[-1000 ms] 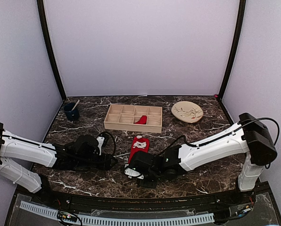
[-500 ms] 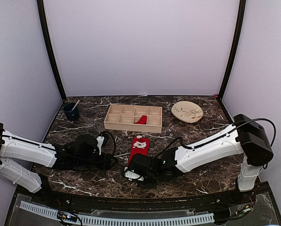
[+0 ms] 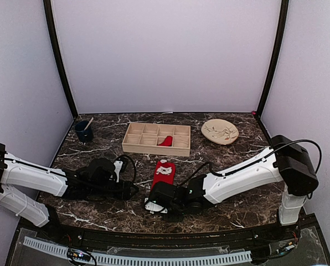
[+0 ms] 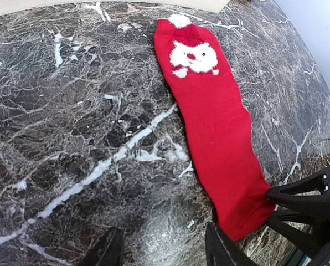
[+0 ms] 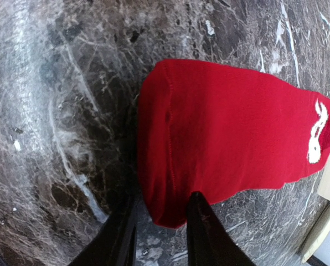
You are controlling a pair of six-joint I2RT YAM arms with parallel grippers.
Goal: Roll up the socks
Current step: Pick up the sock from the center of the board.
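While one sock is rolled already | flat sock [image 3: 163,173] lies on counter [image 3: 104,152], second sock [image 3: 165,141] inside wooden tray [image 3: 133,145] | right end effector [image 5: 164,200] straddles flat sock's near end, grip cannot be told | left end effector [image 4: 162,237] open, empty | rolling the flat sock remains.

- My left arm [image 3: 32,176]: smooth rounded white shells, blk housing at the wrist end.
- My right arm [image 3: 242,174]: same white shells, w/ a big blk block at the shoulder joint.
- Shoulder cable [image 3: 314,141]: thin, blk, loops over the right shoulder block.
- Wrist cable [image 3: 133,163]: blk, arcs by the left wrist.
- My left gripper [image 4: 162,249]: two matte blk fingers [image 4: 220,249], tapering.
- My right gripper [image 5: 156,224]: blk fingers [image 5: 204,230] too; in the left wrist view its side is open blk struts, approx. triangular.
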